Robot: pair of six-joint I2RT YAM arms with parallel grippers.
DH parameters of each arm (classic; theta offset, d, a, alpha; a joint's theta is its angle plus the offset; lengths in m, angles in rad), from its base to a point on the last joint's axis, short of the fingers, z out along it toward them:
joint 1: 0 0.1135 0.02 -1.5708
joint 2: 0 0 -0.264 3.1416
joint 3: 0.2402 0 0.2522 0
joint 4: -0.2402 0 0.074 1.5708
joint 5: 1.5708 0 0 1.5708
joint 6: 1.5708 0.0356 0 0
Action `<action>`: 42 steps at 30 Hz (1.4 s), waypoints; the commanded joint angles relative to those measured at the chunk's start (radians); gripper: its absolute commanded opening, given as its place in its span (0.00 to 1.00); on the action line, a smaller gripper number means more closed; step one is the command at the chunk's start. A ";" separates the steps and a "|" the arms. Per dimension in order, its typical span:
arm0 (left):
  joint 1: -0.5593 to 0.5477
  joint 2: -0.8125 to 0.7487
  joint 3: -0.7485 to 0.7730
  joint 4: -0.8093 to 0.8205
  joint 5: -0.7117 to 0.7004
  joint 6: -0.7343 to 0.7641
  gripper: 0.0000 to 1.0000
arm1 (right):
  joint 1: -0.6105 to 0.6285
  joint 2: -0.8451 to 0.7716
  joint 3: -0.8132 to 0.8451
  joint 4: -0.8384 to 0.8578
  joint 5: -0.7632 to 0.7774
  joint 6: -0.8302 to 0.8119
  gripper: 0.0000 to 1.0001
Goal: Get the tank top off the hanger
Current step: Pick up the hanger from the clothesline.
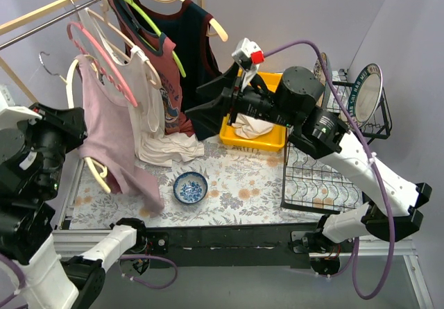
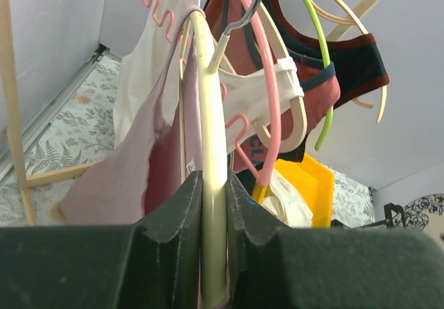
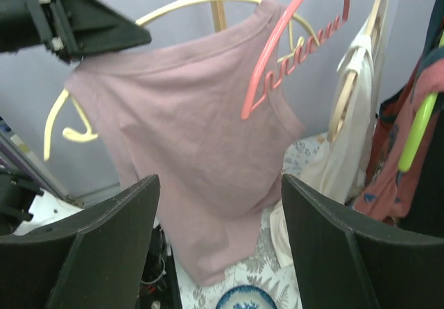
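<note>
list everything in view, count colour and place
clothes rack: 1, wood and metal, top left
mauve tank top: 1, dusty pink, hanging at left
cream hanger: 1, cream, inside the mauve top
pink hanger: 1, pink, on the clothes rack
green hanger: 1, green, on the clothes rack
white tank top: 1, white, behind the mauve one
maroon tank top: 1, maroon, mid rack
navy tank top: 1, dark navy, rightmost
yellow bin: 1, yellow, table back
white cloth: 1, white, in the bin
bowl: 1, blue-white, table front
wire rack: 1, black, table right
plates: 2, patterned rim, in the wire rack
left fingers: 2, black, shut on the cream hanger
right fingers: 2, black, open, facing the mauve top
</note>
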 commanded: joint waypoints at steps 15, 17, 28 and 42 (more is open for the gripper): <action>-0.060 -0.083 0.184 -0.157 0.129 0.038 0.00 | 0.144 0.371 0.486 0.001 0.236 0.126 0.76; -0.059 -0.097 0.183 -0.157 0.117 0.045 0.00 | 0.166 0.374 0.463 0.041 0.280 0.134 0.75; -0.080 -0.152 0.128 -0.157 -0.065 0.042 0.00 | 0.240 0.517 0.523 0.277 0.300 0.069 0.78; -0.111 -0.165 0.165 0.149 -0.035 0.106 0.00 | 0.240 0.526 0.469 0.316 0.316 0.031 0.80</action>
